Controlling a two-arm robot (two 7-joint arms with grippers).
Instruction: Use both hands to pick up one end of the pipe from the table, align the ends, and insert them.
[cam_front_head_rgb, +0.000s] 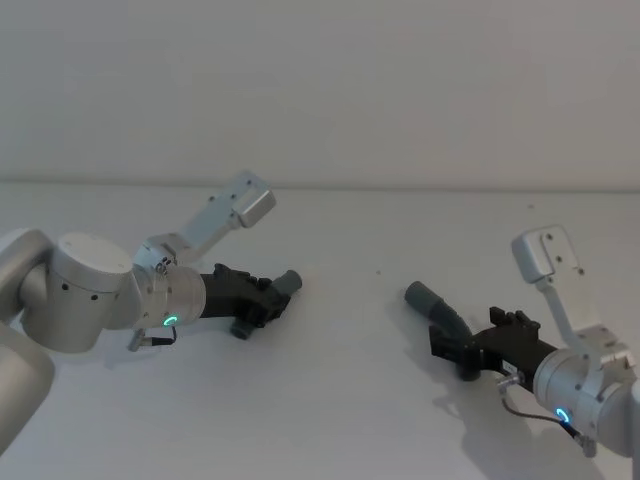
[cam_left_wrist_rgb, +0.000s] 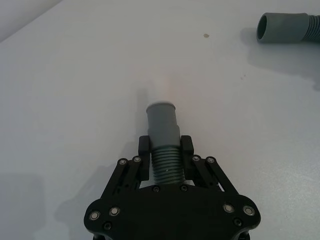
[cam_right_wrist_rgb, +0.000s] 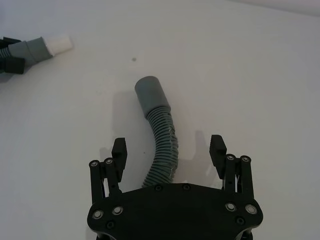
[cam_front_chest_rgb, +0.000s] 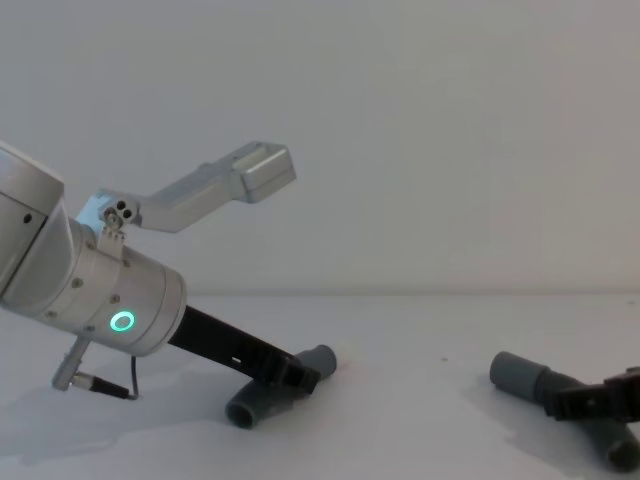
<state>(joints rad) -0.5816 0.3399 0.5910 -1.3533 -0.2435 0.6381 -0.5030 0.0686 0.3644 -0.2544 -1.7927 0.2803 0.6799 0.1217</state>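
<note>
The black two-finger left gripper (cam_left_wrist_rgb: 165, 147) is pinched onto the short dark grey ribbed hose piece (cam_left_wrist_rgb: 165, 167), with one finger on each side of the ribs, just behind its smooth grey cuff (cam_left_wrist_rgb: 162, 122). In the head view this gripper (cam_front_head_rgb: 265, 300) is at the robot's left side of the plain white tabletop (cam_front_head_rgb: 350, 410). It sits on a thick silver wrist (cam_front_chest_rgb: 100, 285) with a green ring light (cam_front_chest_rgb: 122, 321). The long axis of the short piece runs along the fingers. The cuff points toward the robot's right and a little away from the robot, toward the other piece. In the chest view the cuff end is higher than the other end, which is down at the table. The white tip (cam_right_wrist_rgb: 61, 44) of the cuff shows in the right wrist view.

The long dark grey ribbed hose piece (cam_right_wrist_rgb: 162, 150) lies on the table at the robot's right side. Its wide smooth grey socket mouth (cam_right_wrist_rgb: 150, 95) points toward the robot's left and away from the robot. The ribbed body bends back toward the black two-finger right gripper (cam_right_wrist_rgb: 168, 146). The fingers of this gripper are spread, one on each side of the ribbed part and apart from it. The two ends are well apart.
</note>
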